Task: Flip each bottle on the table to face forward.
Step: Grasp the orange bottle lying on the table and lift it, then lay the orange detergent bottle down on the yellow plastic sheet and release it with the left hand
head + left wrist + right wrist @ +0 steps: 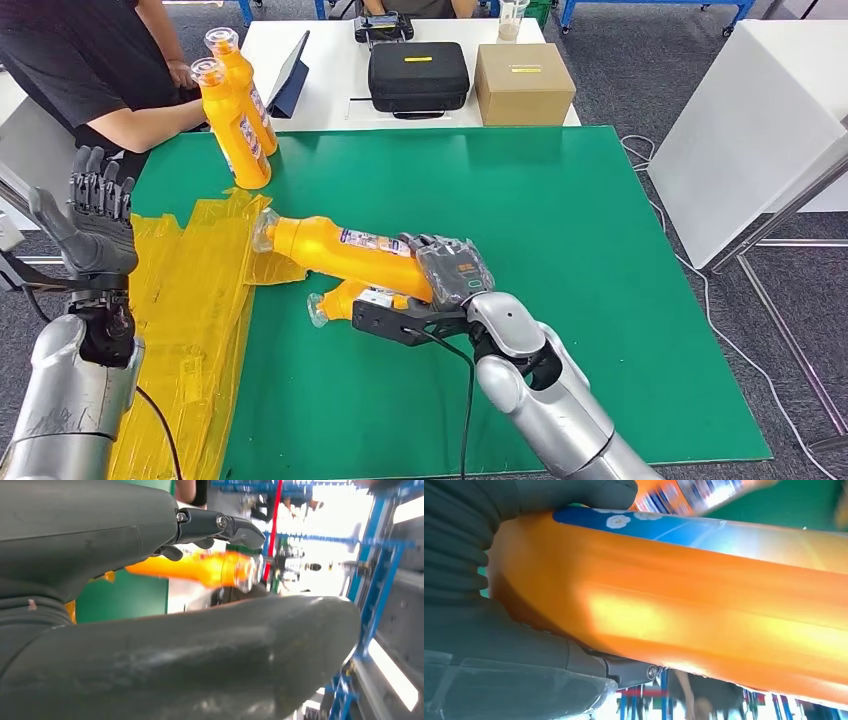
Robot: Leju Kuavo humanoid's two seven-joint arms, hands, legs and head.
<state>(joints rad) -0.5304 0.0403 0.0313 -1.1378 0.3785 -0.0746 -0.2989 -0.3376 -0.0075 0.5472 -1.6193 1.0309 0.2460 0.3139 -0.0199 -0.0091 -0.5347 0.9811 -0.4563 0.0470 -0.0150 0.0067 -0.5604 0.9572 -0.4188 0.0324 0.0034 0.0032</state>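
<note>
My right hand (452,272) grips the base end of an orange bottle (340,248) that lies tilted, its clear cap pointing left over the green mat (560,260); the same bottle (704,610) presses against my palm in the right wrist view. A second orange bottle (352,299) lies on the mat just under it. Two more orange bottles (235,120) stand upright at the mat's far left corner, with a person's hand beside them. My left hand (95,215) is raised at the left edge, fingers apart, holding nothing. An orange bottle (210,569) shows beyond its fingers (220,526).
Crumpled yellow plastic sheeting (195,300) covers the mat's left side. A person in black (90,70) sits at the far left. Behind the mat a white table (330,100) carries a black case (418,75), a cardboard box (524,83) and a tablet. A white cabinet (760,120) stands right.
</note>
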